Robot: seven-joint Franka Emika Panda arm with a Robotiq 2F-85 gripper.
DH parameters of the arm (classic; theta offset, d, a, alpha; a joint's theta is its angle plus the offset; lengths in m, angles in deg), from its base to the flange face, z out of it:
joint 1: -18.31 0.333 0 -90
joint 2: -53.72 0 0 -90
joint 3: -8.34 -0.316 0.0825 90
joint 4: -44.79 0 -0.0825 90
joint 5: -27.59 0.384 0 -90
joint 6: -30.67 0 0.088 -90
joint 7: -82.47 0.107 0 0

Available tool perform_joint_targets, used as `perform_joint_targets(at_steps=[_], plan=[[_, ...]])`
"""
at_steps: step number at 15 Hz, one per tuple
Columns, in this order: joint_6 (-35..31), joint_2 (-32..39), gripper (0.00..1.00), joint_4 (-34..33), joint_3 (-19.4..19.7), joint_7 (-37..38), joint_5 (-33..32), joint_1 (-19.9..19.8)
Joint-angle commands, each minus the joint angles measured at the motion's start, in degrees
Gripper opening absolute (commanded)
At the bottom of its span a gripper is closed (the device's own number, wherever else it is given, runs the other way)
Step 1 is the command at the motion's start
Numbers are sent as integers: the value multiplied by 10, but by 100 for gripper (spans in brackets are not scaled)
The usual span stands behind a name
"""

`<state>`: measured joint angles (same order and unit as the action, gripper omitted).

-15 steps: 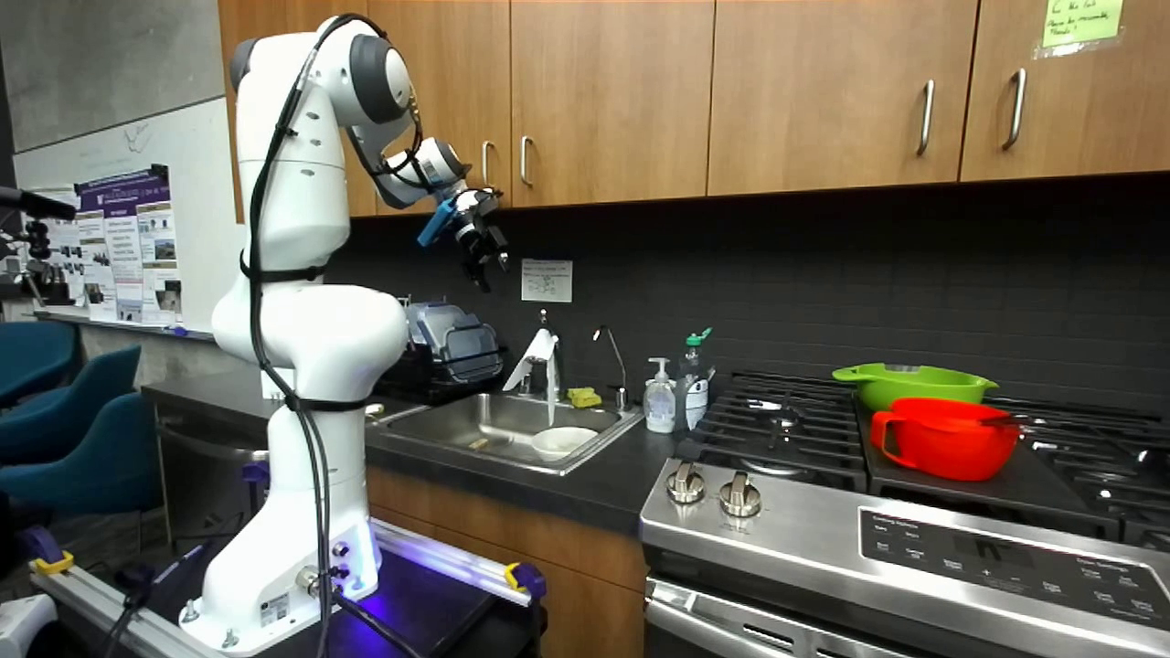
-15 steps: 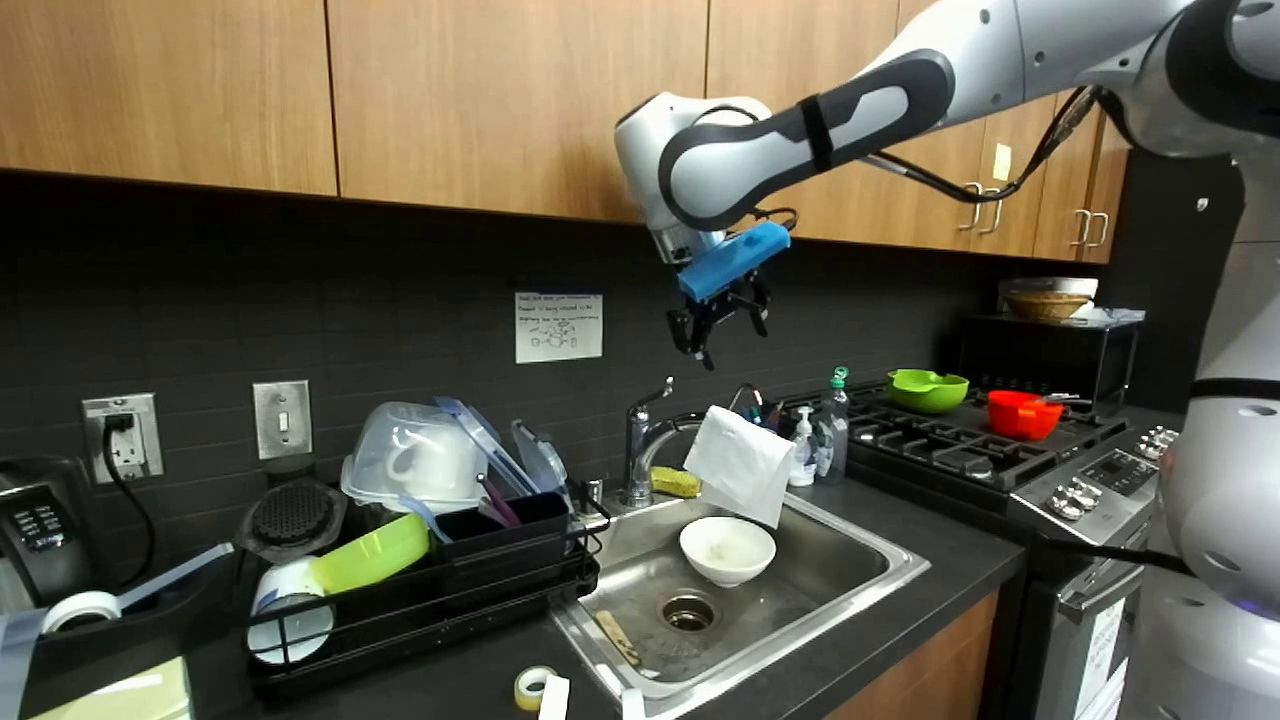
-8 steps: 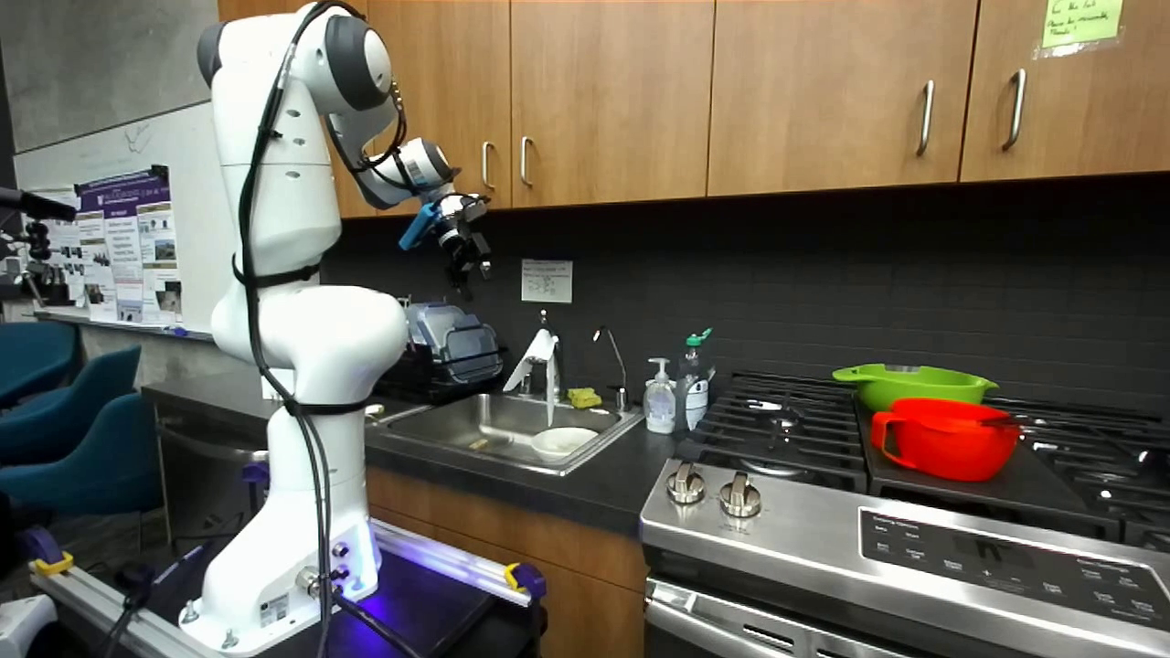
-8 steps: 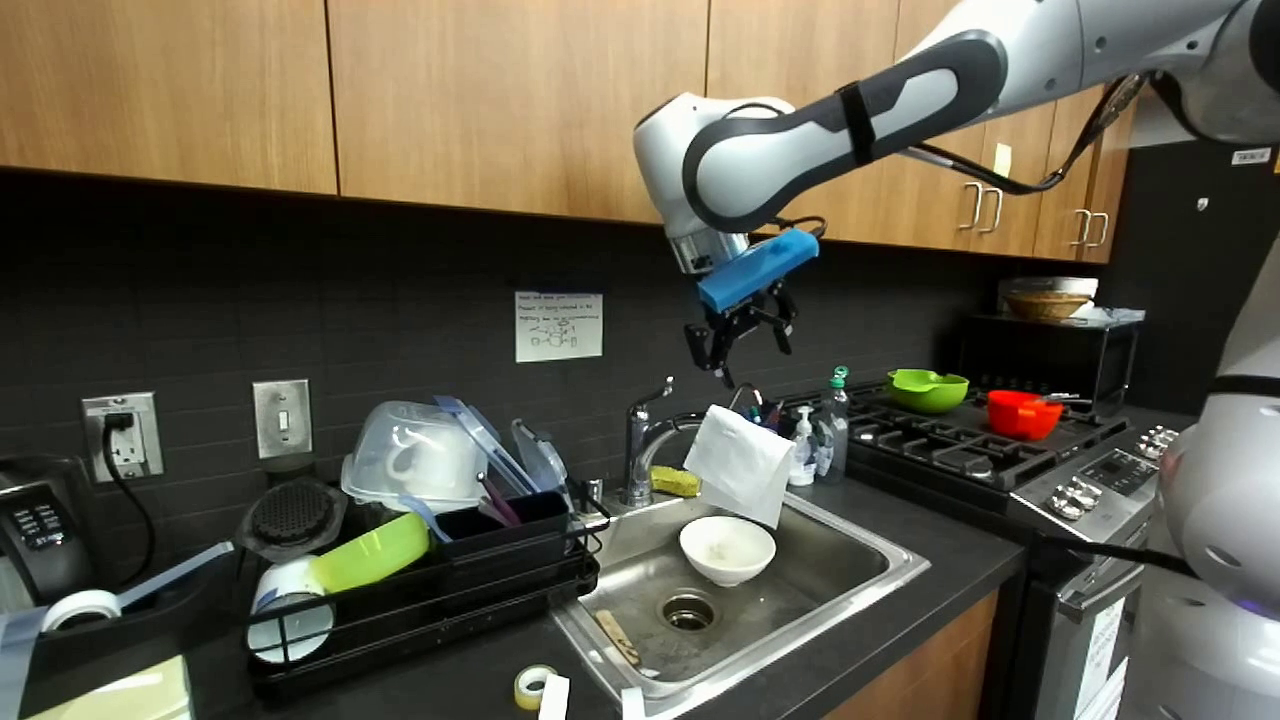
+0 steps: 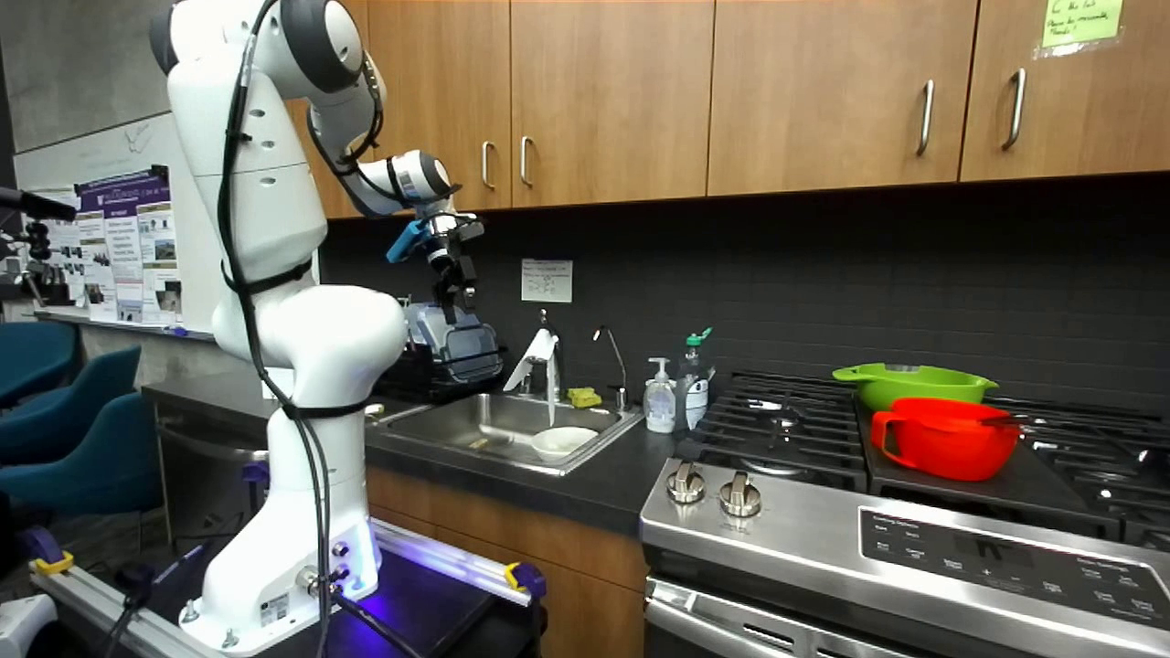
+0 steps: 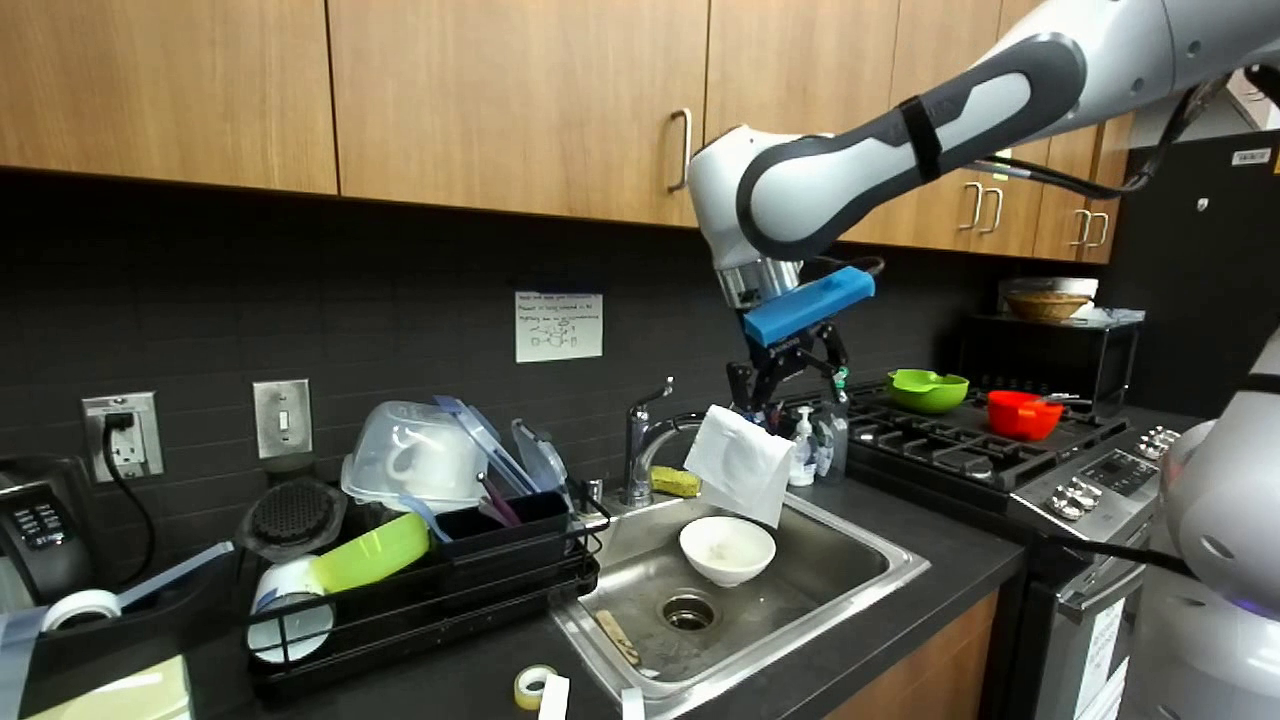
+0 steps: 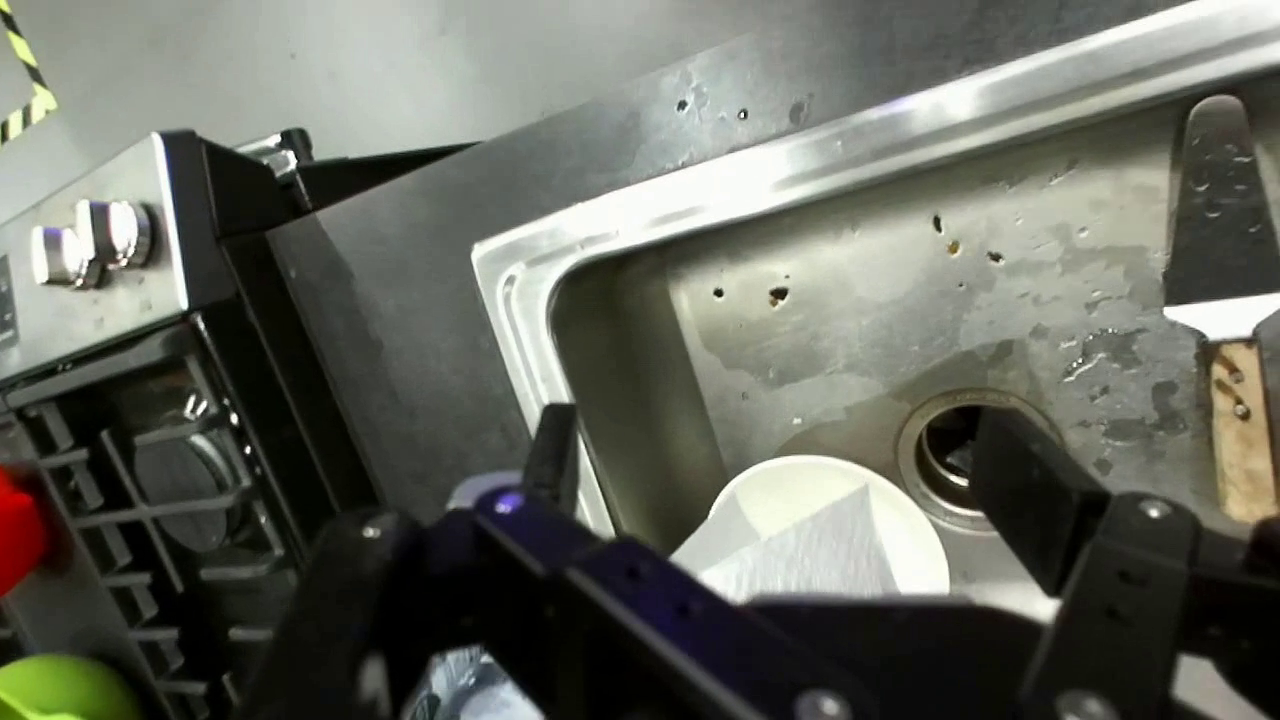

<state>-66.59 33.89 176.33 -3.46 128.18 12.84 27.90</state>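
Spread and unloaded, the pincer (image 7: 790, 468) hangs above one sink (image 7: 700, 200), where, in the wrist view, one paper towel (image 6: 740, 463) partly hides one white bowl (image 6: 725, 553) below the pincer; well apart from it, one red bowl (image 7: 18, 535) and one green bowl (image 7: 70, 690) are cut off.

1. In an exterior view, looks from the front side of the desk (image 5: 629, 471) towards the dark wall (image 5: 823, 302), having the robot arm (image 5: 338, 329) and the stove (image 5: 804, 539) near, the sink (image 5: 498, 413) farther behind.
2. In an exterior view, looks from beside the dish rack (image 6: 430, 615) obliquely along the desk, slightly downward, having the stove far.
3. In both exterior views, shows in common the sink, the white sheet (image 6: 738, 462), the white bowl (image 6: 728, 550) and the stove.
4. In the wrist view, looks steeply down past the tool (image 7: 772, 422) onto the sink, from nearer, turned askew; shares with both exterior views the white bowl.
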Motion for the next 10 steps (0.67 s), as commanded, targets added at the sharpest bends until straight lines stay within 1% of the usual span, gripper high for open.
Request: perform_joint_targets(at_steps=[1, 6, 10], plan=[[-53, -54, 100, 84, 17, -9, 51, -20], [-146, -51, 100, 148, 34, -44, 80, -44], [-196, -49, 100, 177, 32, -67, 87, -53]])
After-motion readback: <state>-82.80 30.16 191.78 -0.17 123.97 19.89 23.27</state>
